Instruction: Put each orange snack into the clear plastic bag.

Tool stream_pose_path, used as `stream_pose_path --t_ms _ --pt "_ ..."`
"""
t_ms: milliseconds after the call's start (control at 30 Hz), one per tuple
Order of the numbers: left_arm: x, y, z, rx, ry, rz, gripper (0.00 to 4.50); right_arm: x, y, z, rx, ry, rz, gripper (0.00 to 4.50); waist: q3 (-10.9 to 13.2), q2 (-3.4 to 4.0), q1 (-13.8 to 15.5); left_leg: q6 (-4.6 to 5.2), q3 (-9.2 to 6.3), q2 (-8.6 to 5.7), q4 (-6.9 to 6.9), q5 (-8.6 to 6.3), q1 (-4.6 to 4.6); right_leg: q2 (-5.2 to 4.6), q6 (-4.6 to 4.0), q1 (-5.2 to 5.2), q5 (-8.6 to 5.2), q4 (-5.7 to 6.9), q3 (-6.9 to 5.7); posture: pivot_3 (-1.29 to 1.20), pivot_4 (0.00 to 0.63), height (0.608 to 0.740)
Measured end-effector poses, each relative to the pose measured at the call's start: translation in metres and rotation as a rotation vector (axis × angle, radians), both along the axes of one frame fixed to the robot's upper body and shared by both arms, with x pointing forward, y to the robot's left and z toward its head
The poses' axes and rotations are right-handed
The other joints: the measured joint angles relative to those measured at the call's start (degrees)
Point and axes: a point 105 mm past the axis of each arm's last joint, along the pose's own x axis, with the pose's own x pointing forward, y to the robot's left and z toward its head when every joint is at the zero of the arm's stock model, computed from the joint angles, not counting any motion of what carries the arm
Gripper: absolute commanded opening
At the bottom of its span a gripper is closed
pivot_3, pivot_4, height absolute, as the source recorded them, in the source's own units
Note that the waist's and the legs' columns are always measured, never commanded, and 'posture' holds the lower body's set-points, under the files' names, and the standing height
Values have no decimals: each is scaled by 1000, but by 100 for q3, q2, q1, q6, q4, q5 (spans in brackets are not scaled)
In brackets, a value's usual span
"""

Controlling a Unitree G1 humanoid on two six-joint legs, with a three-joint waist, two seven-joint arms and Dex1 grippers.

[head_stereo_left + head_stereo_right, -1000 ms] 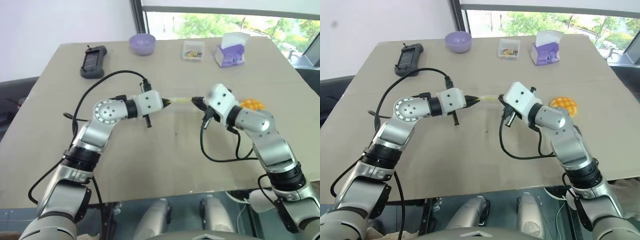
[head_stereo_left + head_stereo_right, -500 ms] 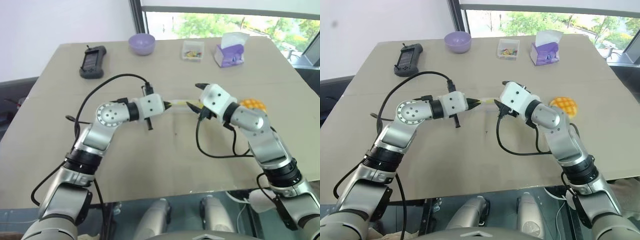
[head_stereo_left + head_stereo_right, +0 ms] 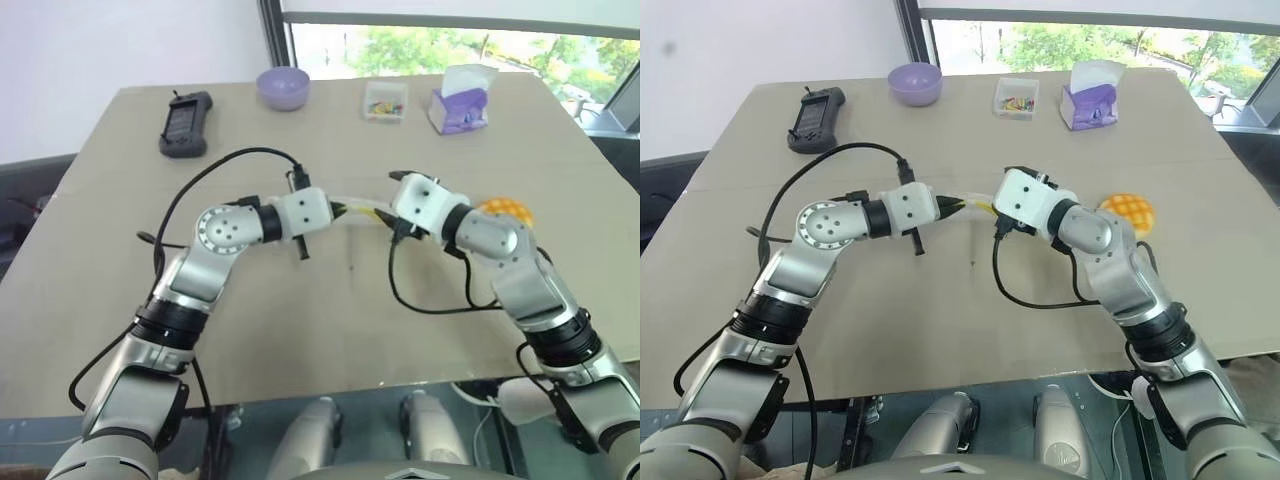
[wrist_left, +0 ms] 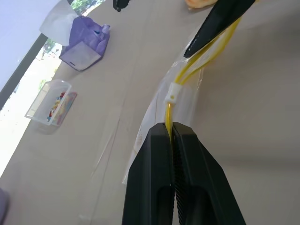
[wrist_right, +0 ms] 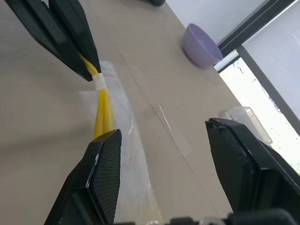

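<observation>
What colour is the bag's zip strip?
Yellow; the zip strip on the bag shows best in the left wrist view.

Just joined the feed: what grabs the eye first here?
At mid-table, the left gripper is shut on the yellow strip of the clear plastic bag, facing the open right gripper. The orange snack lies behind the right arm, outside the bag.

R tool (image 5: 164,183) open over bag (image 5: 115,140); L tool (image 5: 91,65) seemingly pinching yellow strip (image 5: 100,110).
</observation>
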Motion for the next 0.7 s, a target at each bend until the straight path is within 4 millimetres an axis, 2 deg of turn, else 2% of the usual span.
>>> stream_pose_path --t_ms 700 --pt "0 0 0 2 4 -1 0 -13 -1 11 35 11 74 3135 0 0 5 0 -1 0 0 0 0 0 0 0 0 0 0 0 150 740"
